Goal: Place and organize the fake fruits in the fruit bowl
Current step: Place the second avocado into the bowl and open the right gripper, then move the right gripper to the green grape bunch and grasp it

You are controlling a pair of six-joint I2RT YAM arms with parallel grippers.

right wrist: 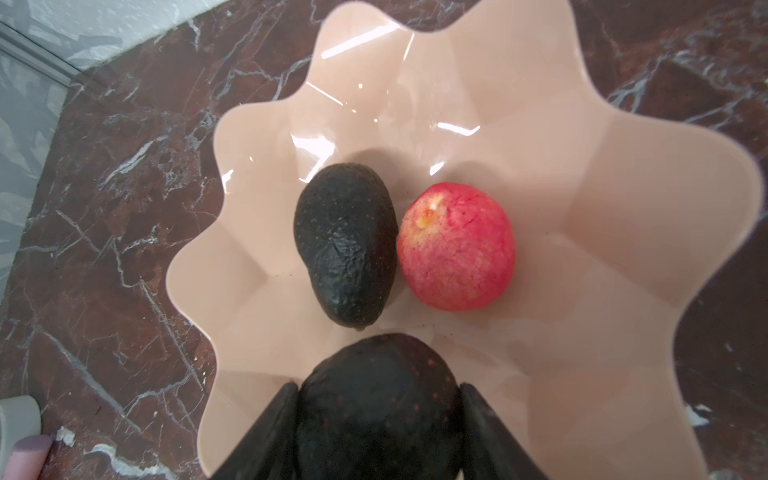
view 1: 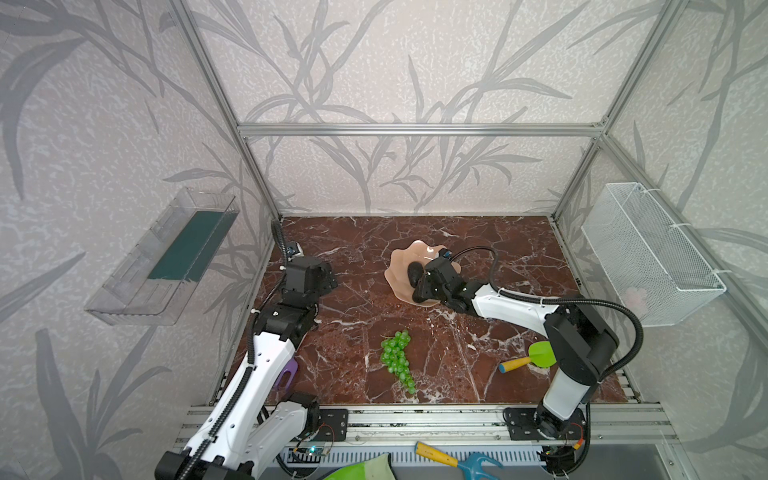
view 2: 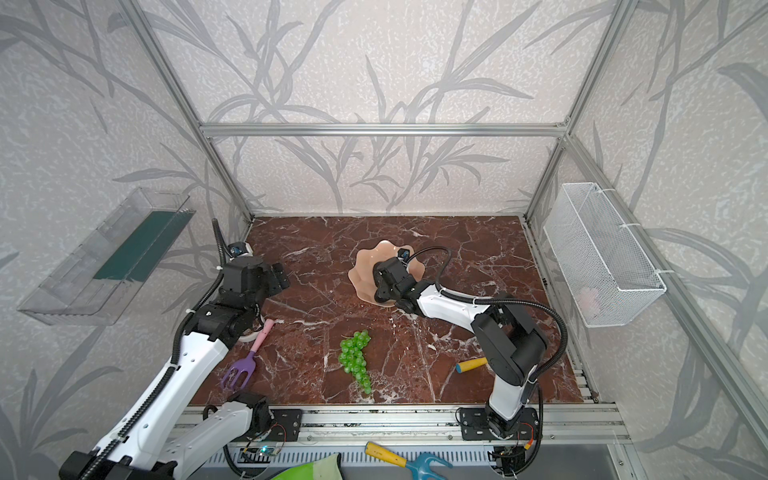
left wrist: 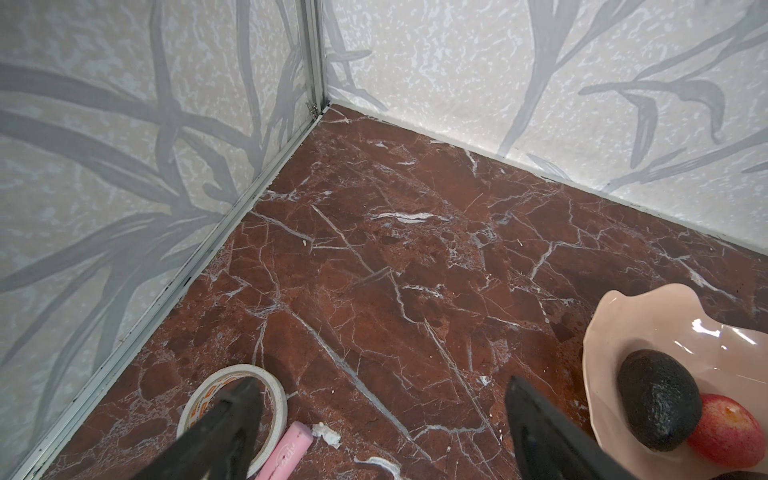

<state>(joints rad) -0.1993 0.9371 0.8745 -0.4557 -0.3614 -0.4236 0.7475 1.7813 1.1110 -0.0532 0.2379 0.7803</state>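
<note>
1. Lying low in the middle of both top views, the grapes [view 1: 397, 359] rest on the marble table [view 1: 353, 299], outside the fruit bowl and well apart from both arms.
2. At about the same depth, a purple fork [view 2: 239, 372] lies at the lower left of a top view, just beside the left arm. A green shovel [view 1: 540, 354] lies at the lower right, partly behind the right arm.
3. Farther back, at the left of the table, the left gripper [left wrist: 382, 386] has its jaws spread wide with nothing between them. The left wrist view shows a tape roll [left wrist: 279, 399] on the marble, partly behind one finger.
4. Near the centre of both top views, the right gripper [right wrist: 378, 388] reaches over the fruit bowl [right wrist: 623, 208]. Its fingers are clamped on either side of the held avocado [right wrist: 378, 370]. Whether that fruit touches the bowl cannot be told.
5. Beyond it, on the bowl's floor, the lying avocado [right wrist: 345, 245] and the red apple [right wrist: 455, 247] sit side by side, touching.
</note>
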